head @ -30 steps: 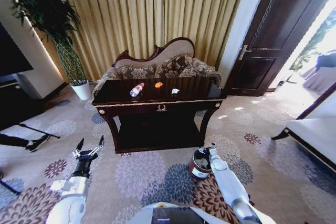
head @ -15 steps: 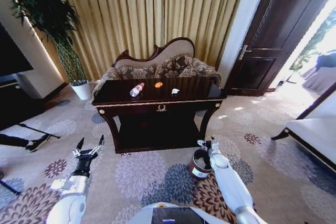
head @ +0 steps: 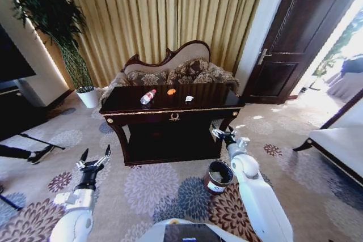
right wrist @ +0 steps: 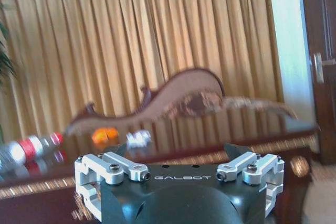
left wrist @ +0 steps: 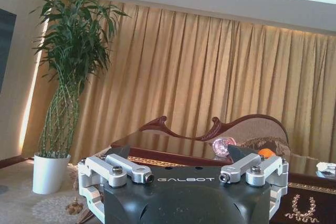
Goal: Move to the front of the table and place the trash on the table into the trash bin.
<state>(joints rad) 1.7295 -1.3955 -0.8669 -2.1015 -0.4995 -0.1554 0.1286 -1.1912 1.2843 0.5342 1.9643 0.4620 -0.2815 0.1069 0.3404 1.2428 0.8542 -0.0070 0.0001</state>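
The desk [head: 170, 106] stood ahead of the robot, in front of a sofa [head: 173, 72] and gold curtains [head: 159, 15]. On its glossy top lay the trash: a bottle [head: 147, 97] on its side toward the left, an orange piece [head: 171, 91] near the middle by the back edge, and a white scrap [head: 189, 98] a little to the right of it. All three lay apart from one another. In the right wrist view the same three showed along the desktop: bottle [right wrist: 26, 149], orange piece [right wrist: 104, 135] and scrap [right wrist: 137, 138].

The bin [head: 218, 177] stood on the patterned carpet [head: 159, 188], near the desk's front right leg, upright and open at the top.

The right claw [head: 223, 135] was raised beside the desk's front right corner, above and behind the bin, its fingers spread apart and holding nothing. The left claw [head: 95, 160] was held level, a little above desktop height, off the desk's front left leg, fingers spread wide and empty too.

A potted plant [head: 79, 77] stood by the curtains to the left, and a dark door [head: 295, 38] to the right.
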